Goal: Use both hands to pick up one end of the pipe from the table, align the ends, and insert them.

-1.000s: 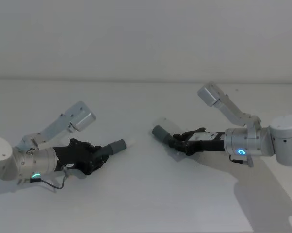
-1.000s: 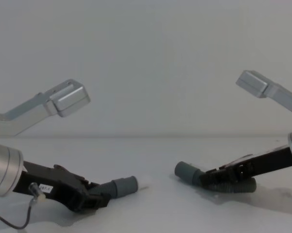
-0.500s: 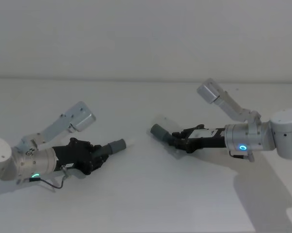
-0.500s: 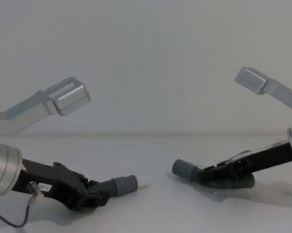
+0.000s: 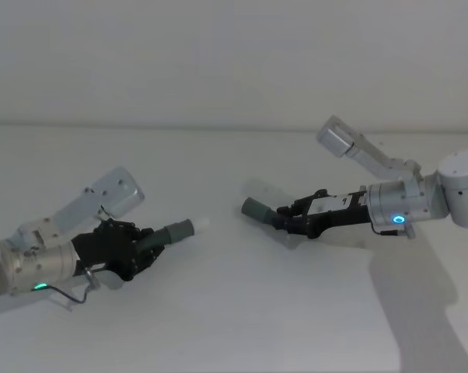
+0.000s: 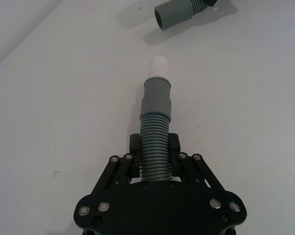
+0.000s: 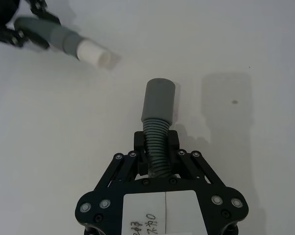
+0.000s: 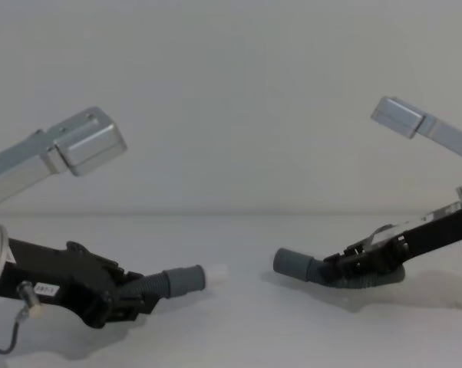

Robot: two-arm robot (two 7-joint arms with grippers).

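Your left black plastic parallel-jaw gripper [image 5: 146, 245], pinching the dark grey corrugated hose piece with the white-tipped cuff [image 5: 178, 229], has just lifted it off the smooth white table [image 5: 234, 311], and your right black gripper [image 5: 285, 220], clamped on the plain-cuffed dark grey hose piece [image 5: 256, 209], has risen too, so the well-apart ends now need aligning.

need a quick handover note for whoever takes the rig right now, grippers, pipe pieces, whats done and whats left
Left gripper: jaws shut on the ribs of the white-tipped hose piece, low over the table on the robot's left.
Right gripper: jaws shut on the ribs of the plain-cuffed hose piece, on the robot's right.
Done: both pieces grasped, cuffs roughly facing each other across a gap.
Left: close the gap, line up the ends, push the white tip into the plain cuff.
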